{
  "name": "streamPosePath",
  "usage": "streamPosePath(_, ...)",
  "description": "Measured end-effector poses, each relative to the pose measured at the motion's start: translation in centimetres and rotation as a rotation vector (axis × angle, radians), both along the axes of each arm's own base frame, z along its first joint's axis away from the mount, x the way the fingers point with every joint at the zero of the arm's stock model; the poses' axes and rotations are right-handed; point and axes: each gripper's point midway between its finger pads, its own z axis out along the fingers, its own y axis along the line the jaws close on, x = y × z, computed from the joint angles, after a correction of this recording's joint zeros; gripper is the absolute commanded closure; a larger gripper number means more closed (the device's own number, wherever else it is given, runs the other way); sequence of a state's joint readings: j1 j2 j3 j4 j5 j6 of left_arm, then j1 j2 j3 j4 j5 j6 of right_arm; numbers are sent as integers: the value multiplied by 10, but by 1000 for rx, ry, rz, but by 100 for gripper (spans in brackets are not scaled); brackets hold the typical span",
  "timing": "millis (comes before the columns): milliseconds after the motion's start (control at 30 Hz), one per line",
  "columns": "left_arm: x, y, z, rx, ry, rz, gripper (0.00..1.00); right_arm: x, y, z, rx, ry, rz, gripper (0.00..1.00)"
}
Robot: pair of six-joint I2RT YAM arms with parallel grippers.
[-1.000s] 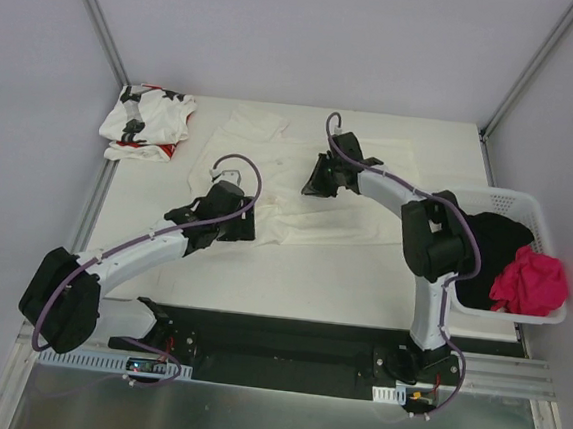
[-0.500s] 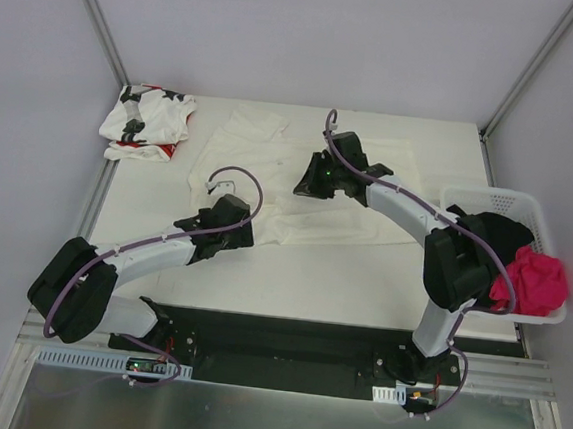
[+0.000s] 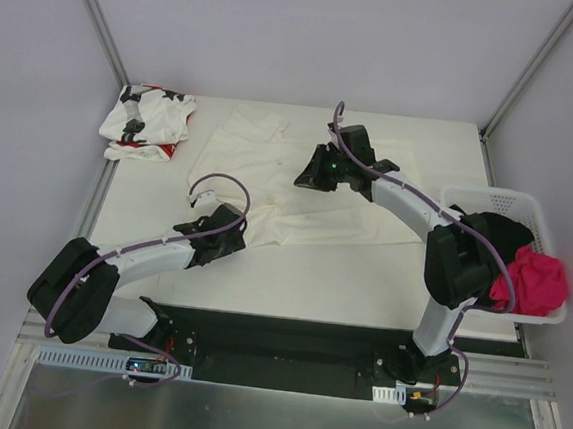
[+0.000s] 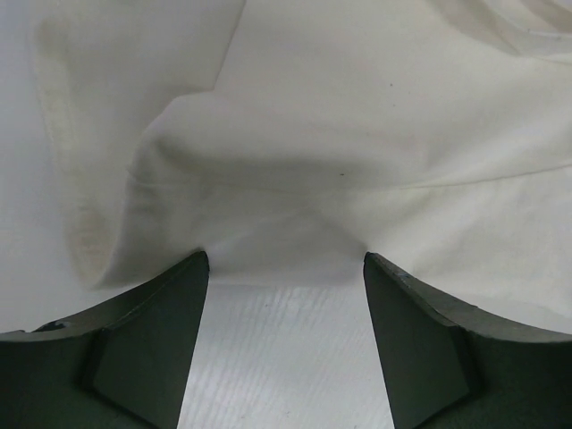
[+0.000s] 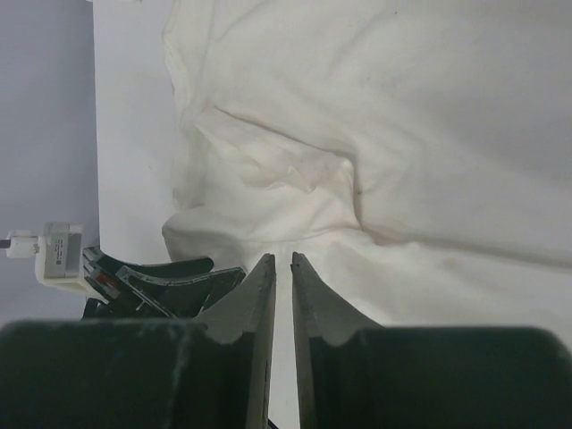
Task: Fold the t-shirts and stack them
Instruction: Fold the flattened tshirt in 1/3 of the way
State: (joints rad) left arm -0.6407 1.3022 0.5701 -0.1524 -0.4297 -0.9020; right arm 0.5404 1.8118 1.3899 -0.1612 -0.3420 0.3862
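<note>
We are just at the start. The cream shirt (image 3: 260, 167) lies spread in the middle of the table (image 3: 362, 271), wrinkly and not folded. The star shirt (image 3: 144, 122) sits folded in the far left corner. Our left gripper (image 4: 284, 268) is spread wide at the cream shirt's near edge. Our right gripper (image 5: 281, 261) is pressed almost together and holds nothing. The cream shirt needs folding and stacking.
</note>
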Motion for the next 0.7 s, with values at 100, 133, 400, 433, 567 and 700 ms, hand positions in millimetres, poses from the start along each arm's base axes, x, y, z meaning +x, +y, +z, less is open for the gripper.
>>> streamPosePath(100, -4, 7, -3, 5, 15, 57, 30, 8, 0, 2, 21, 0, 0, 84)
streamPosePath(133, -4, 10, -3, 3, 18, 78, 30, 10, -1, 2, 26, 1, -2, 84)
streamPosePath(400, -4, 25, -3, -31, 49, 208, 31, 28, 5, 4, 103, 8, 22, 82)
streamPosePath(433, -4, 26, -3, -30, 52, 214, 31, 31, 8, 3, 116, 13, 28, 82)
streamPosePath(567, -13, 36, -2, -11, 78, 238, 31, 30, 24, -14, 153, 68, 62, 82)
streamPosePath(700, -23, 50, 2, 22, 102, 259, 30, 6, 49, -38, 156, 153, 129, 82)
